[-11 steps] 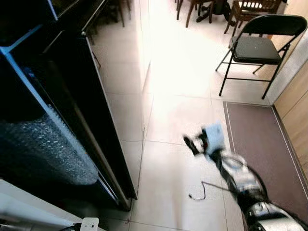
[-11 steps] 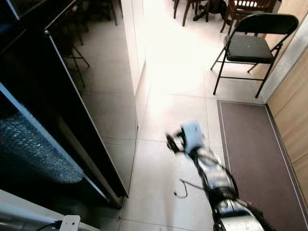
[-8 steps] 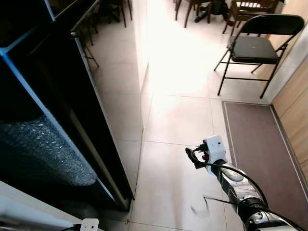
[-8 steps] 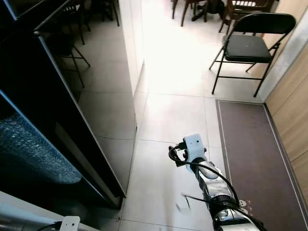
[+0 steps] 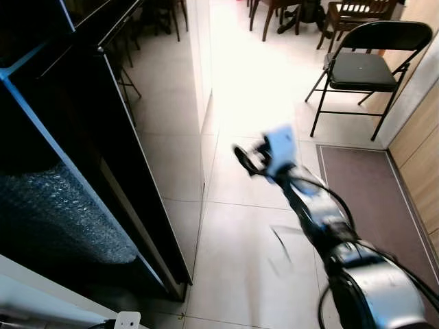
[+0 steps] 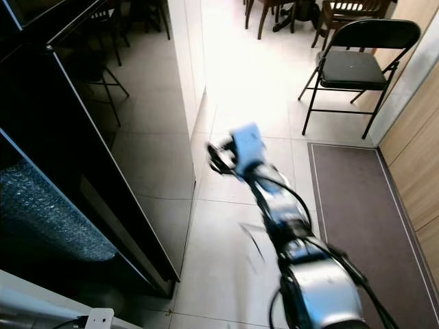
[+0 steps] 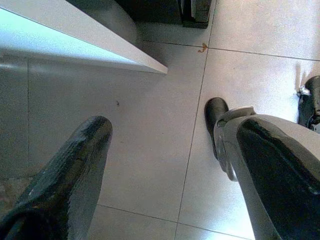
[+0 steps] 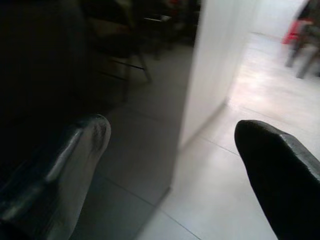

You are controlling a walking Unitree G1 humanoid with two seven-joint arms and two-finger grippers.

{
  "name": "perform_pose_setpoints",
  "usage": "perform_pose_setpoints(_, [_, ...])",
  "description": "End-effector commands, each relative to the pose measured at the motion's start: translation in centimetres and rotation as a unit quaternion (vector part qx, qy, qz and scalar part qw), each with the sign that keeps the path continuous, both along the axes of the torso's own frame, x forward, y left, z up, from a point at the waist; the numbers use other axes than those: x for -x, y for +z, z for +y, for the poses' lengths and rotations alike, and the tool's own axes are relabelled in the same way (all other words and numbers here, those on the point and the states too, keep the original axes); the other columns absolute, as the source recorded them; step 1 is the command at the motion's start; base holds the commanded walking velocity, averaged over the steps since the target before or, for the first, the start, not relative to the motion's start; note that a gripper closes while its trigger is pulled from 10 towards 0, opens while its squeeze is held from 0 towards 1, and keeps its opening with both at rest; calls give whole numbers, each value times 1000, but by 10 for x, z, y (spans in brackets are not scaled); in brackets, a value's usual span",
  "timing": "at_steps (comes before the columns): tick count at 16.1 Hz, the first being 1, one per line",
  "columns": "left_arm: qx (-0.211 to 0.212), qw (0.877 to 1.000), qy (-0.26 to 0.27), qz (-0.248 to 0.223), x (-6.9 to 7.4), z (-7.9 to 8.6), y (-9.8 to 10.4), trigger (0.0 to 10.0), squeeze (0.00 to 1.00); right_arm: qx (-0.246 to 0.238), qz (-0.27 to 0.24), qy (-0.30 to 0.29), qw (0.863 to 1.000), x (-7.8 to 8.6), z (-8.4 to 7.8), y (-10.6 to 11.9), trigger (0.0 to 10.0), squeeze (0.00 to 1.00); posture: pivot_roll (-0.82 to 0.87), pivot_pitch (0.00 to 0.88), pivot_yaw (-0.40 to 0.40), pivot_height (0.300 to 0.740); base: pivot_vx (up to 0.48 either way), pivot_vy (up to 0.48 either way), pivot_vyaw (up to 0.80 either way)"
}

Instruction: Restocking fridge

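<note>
The right gripper is raised and blurred beside the fridge, its fingers spread wide and empty, aimed at the dark door. The left gripper hangs below the fridge over the floor, fingers apart, holding nothing. A chair stands well beyond the fridge.

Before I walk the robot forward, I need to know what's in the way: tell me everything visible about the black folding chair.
The black folding chair stands upright and unfolded on the pale tiled floor, ahead to the robot's right. It looks like thin black metal tubing with a dark padded seat and curved backrest. Nothing sits on it. A brown floor mat lies just in front.
</note>
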State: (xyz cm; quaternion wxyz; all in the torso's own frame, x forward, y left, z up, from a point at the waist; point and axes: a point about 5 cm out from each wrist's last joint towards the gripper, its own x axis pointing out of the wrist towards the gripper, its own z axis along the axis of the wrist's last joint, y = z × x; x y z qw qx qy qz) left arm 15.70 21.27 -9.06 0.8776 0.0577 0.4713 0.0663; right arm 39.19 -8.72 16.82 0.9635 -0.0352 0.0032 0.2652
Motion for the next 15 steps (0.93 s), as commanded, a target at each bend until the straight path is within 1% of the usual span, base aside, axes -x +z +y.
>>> perform_pose_setpoints(1, [-2,1000,5,10,6,3,-2,10000,0,-9,18,37,999,2,14,-1,10000,0,-101,111,30,740,0,0,0])
perform_pose_setpoints(2, [-2,1000,6,9,5,3,-2,10000,0,-25,26,89,995,6,33,3,10000,0,-98,113,28,740,0,0,0])
perform_pose_setpoints(3, [-2,1000,7,9,5,3,-2,10000,0,-26,23,111,993,7,44,7,10000,0,-96,116,27,740,0,0,0])
perform_pose_setpoints(4, [-2,1000,7,9,5,3,-2,10000,0,-29,26,120,992,8,47,8,10000,0,-96,116,27,740,0,0,0])
perform_pose_setpoints(5, [-3,1000,7,9,5,3,-2,10000,0,-39,36,147,988,9,59,15,10000,0,-97,122,27,740,0,0,0])
perform_pose_setpoints(6, [-3,1000,7,9,5,3,-2,10000,0,-37,33,156,987,8,66,21,10000,0,-98,123,27,740,0,0,0])
perform_pose_setpoints(7, [-3,1000,7,9,5,3,-1,10000,0,-28,26,164,986,9,69,24,10000,0,-96,123,25,740,0,0,0])
perform_pose_setpoints(8, [-3,1000,8,8,5,3,-1,10000,0,-19,22,146,989,6,64,23,10000,0,-90,123,23,740,0,0,0])
perform_pose_setpoints(9, [-2,1000,10,6,5,3,-1,10000,0,-35,29,91,995,1,45,18,10000,0,-83,126,22,740,0,0,0])
perform_pose_setpoints(10, [-2,1000,11,6,5,3,-1,10000,0,-46,33,35,998,-3,23,11,10000,0,-90,126,23,740,0,0,0])
perform_pose_setpoints(11, [-2,1000,11,7,6,3,-2,10000,0,-45,36,-13,998,-3,2,1,10000,0,-93,125,24,740,0,0,0])
perform_pose_setpoints(12, [-2,1000,10,9,6,3,-2,10000,0,-43,44,-42,997,-1,-13,-9,10000,0,-94,124,24,740,0,0,0])
perform_pose_setpoints(13, [-2,1000,10,10,7,3,-2,10000,0,-42,72,-88,993,6,-36,-32,10000,0,-98,124,26,740,0,0,0])
perform_pose_setpoints(14, [-2,1000,9,11,8,3,-3,10000,0,-38,95,-116,988,13,-49,-50,10000,0,-99,124,27,740,0,0,0])
perform_pose_setpoints(15, [-2,1000,8,11,8,3,-3,10000,0,-30,131,-151,979,26,-67,-76,10000,0,-98,124,28,740,0,0,0])
